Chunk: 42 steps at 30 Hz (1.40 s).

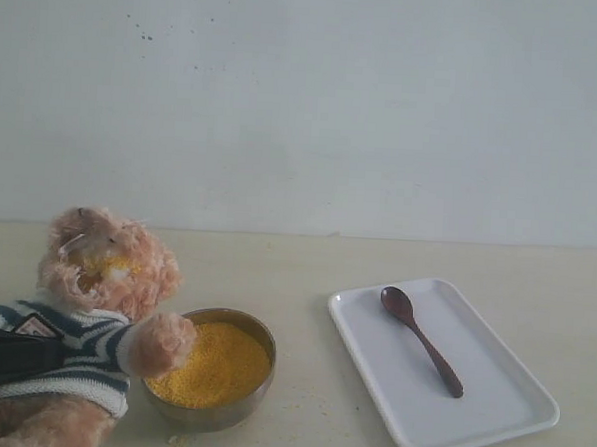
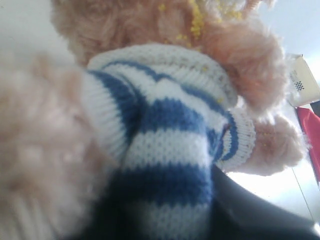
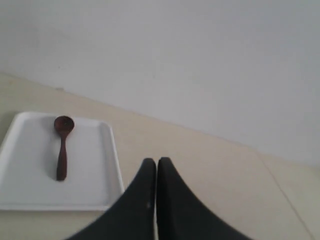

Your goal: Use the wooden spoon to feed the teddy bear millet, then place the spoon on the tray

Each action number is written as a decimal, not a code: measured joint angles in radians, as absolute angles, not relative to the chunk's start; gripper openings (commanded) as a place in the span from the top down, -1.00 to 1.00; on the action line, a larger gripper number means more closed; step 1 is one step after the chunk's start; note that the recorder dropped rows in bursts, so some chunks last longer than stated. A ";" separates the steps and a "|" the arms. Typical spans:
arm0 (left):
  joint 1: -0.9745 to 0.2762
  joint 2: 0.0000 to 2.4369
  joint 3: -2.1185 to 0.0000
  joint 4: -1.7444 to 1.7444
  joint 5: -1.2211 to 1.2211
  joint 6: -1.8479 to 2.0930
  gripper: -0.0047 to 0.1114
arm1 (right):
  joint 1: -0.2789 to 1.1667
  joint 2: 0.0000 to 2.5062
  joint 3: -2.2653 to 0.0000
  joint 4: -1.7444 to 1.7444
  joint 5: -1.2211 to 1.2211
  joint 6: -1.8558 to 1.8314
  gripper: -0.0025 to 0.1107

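Observation:
The teddy bear (image 1: 101, 273) leans at the far left with yellow grains stuck around its mouth; one paw hangs over the steel bowl (image 1: 238, 413) of millet (image 1: 216, 362). My left gripper (image 1: 16, 354) is shut on the teddy bear's striped shirt (image 2: 165, 115), with a dark finger (image 2: 250, 210) pressed against the knit. On the white tray (image 1: 490, 394) to the right the wooden spoon (image 1: 421, 338) lies free, its bowl at the far end. In the right wrist view my right gripper (image 3: 156, 162) is shut and empty, held back from the tray (image 3: 30, 190) and spoon (image 3: 62, 147).
A few spilled grains (image 1: 177, 440) lie on the beige table in front of the bowl. A plain pale wall stands behind the table. The left wrist view shows a white box (image 2: 302, 80) and something red (image 2: 312, 135) at its edge.

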State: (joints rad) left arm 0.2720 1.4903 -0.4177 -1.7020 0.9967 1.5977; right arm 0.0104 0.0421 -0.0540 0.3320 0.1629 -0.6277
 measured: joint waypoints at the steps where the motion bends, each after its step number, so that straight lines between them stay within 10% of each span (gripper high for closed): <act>1: 0.272 1.490 -0.418 -1.702 0.997 1.598 0.85 | 0.010 0.042 -0.033 0.332 0.159 -0.615 0.96; 27: 0.270 1.490 -0.381 -1.677 0.749 1.584 0.83 | 0.010 0.042 0.002 0.355 0.338 -0.510 0.96; 42: 0.270 1.732 -0.388 -1.735 0.851 1.713 -0.66 | 0.010 0.042 0.002 0.370 0.338 -0.510 0.96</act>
State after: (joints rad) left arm 0.2696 1.7320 -0.3879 -1.7354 0.8515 1.7133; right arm 0.0104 0.0421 0.0022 0.3696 0.3384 -0.5100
